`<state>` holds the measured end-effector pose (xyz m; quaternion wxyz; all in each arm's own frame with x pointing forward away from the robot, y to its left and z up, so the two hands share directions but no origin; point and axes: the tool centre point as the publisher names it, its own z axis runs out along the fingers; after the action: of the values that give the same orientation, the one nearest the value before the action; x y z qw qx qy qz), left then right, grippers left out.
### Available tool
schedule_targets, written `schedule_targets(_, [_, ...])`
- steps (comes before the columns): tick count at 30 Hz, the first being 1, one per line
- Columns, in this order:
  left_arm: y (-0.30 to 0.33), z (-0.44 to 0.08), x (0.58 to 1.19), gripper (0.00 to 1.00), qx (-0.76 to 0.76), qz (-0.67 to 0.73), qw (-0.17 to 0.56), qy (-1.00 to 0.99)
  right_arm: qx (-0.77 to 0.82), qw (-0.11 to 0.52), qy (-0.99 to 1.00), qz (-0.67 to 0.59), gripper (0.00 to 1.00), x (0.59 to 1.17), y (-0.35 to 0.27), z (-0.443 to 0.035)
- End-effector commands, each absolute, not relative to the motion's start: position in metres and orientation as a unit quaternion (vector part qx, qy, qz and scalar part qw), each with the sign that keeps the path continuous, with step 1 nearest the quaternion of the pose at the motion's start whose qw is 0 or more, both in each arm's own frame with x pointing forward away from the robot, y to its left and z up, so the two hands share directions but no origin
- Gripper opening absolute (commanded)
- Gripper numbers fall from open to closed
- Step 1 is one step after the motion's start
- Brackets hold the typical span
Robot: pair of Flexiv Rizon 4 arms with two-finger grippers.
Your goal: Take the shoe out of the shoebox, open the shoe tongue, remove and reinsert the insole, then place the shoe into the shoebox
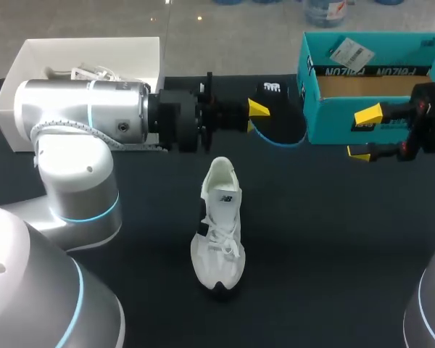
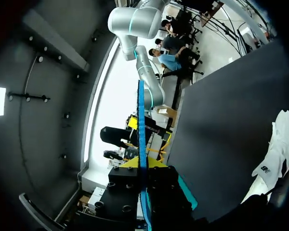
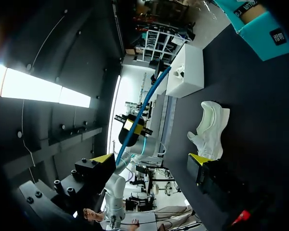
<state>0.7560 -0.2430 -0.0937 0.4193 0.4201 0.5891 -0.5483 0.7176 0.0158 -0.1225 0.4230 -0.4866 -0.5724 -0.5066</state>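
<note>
Insole [image 1: 281,119]: pinched edge-on in your left fingers [image 1: 258,109], probably for reinsertion into shoe [image 1: 219,225] upright mid-surface [image 1: 333,239]; your right fingers [image 1: 368,114] wide, empty, beside shoebox [image 1: 330,116].

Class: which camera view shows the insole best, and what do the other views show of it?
Head view: the insole shows its flat black face, held by the left gripper. Both wrist views show only its thin blue edge.

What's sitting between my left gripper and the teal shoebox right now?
The blue-edged black insole, held by the left gripper, reaching toward the teal shoebox; head view shows it.
</note>
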Motion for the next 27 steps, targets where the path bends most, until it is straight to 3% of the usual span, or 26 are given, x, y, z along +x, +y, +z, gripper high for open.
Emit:
schedule_targets(1, [-0.237,-0.089,0.75,0.0,0.124,-0.653,0.17,0.727,-0.488,0.422,-0.573,-0.506,1.0,0.717,0.017,-0.122])
schedule_targets(5, [-0.235,-0.095,0.756,0.0,0.043,-0.69,0.096,0.716,-0.488,0.422,-0.573,-0.506,1.0,0.717,0.017,-0.122])
schedule_targets(22, [-0.235,-0.095,0.756,0.0,0.043,-0.69,0.096,0.716,-0.488,0.422,-0.573,-0.506,1.0,0.717,0.017,-0.122])
schedule_targets(27, [-0.241,-0.093,0.762,0.0,-0.11,-0.682,-0.051,0.721,-0.488,0.422,-0.573,-0.506,1.0,0.717,0.017,-0.122])
